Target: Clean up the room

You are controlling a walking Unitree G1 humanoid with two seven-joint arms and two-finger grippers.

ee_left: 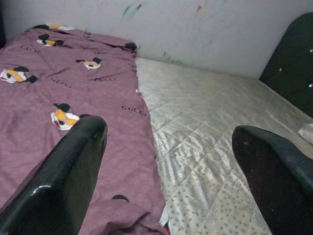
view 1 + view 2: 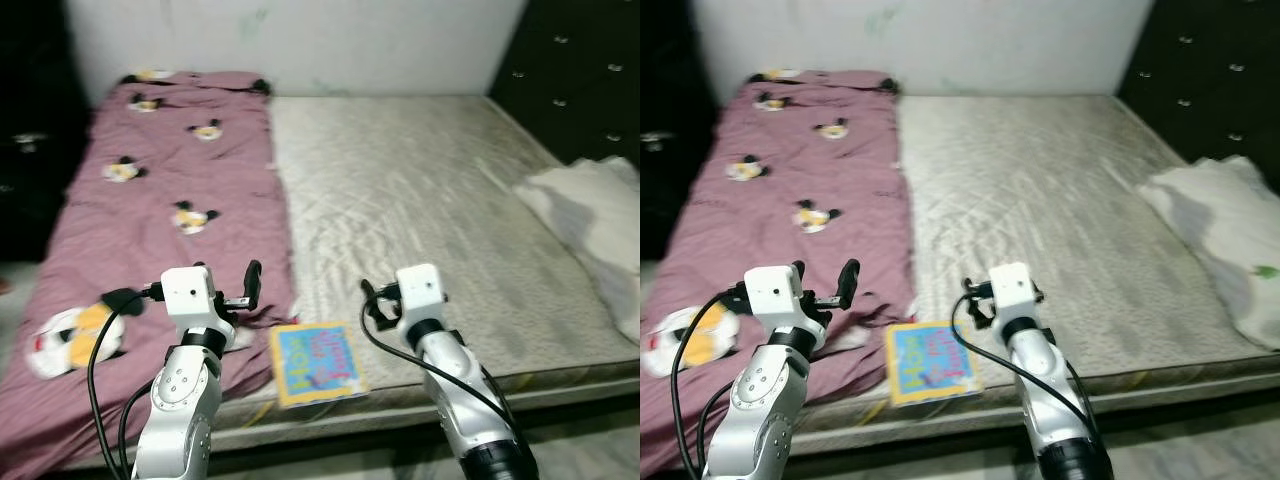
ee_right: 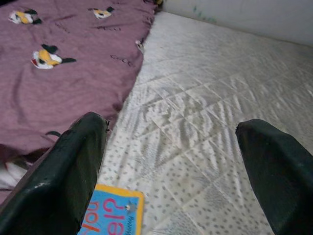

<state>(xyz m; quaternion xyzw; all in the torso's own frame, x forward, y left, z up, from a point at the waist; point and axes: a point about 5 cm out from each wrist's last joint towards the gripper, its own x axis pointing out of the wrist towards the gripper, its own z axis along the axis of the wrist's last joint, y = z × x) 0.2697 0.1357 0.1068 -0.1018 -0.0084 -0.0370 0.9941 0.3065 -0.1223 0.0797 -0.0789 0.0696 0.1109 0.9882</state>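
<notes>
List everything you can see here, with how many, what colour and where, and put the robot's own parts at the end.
Mattress: one, pale grey quilted, filling the middle and right of the scene.
Blanket: one, maroon with cartoon mouse prints, spread over the mattress's left part.
Book: one, blue cover with yellow border, lying flat at the mattress's near edge, between the two arms.
Pillow: one, white, at the mattress's right edge.
Dresser: one, black, far right.
Wall: one, white with faint marks, behind the bed.
Left gripper: one, black fingers open, above the blanket's near end.
Right gripper: one, black fingers open, above the mattress beside the book.
</notes>
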